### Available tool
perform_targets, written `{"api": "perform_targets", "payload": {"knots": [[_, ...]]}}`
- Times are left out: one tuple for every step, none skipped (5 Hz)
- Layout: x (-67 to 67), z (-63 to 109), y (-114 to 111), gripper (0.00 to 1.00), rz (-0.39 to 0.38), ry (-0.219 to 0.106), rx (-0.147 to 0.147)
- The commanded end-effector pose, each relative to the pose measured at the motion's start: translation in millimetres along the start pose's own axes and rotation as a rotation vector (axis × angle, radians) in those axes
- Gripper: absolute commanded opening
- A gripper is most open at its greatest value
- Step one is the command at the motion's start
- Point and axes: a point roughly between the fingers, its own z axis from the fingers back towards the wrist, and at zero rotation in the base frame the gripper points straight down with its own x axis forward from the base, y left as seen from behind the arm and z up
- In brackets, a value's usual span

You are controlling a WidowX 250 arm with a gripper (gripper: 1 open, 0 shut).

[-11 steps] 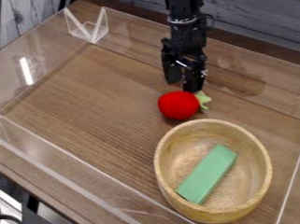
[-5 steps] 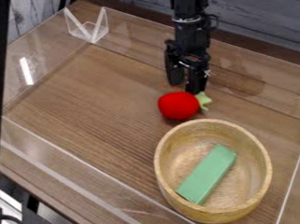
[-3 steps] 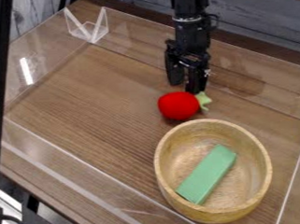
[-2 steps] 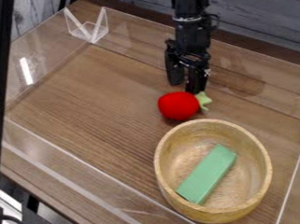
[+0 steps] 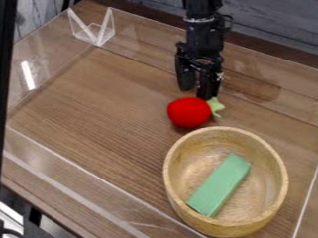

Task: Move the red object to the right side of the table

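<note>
The red object, a small glossy red toy fruit with a pale green stem tuft at its right, lies on the brown wood-grain table near the middle. My black gripper hangs just behind and above it, pointing steeply down. Its fingers stand open with nothing between them. It does not touch the fruit.
A round light wooden bowl sits in front of the fruit at the lower right, with a green rectangular block lying in it. Low clear acrylic walls edge the table. A folded clear piece stands at the back left.
Early on the arm shifted slightly to the right; over the last second nothing has visibly moved.
</note>
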Motion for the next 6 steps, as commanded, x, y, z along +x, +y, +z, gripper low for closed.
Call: {"api": "perform_targets", "payload": {"knots": [[3.1,1.4,-7.9,1.00,-0.024,0.008,-0.001],[0.9,9.4,-9.5,1.00,-0.020,-0.012,0.012],[-0.9,15.3,-10.7,1.00,-0.016,-0.027,0.022],[-3.0,21.6,-11.8,1.00,-0.012,-0.042,0.034],[-5.1,28.4,-12.8,1.00,-0.007,-0.062,0.048],[-7.2,34.5,-13.6,1.00,-0.002,-0.080,0.061]]}}
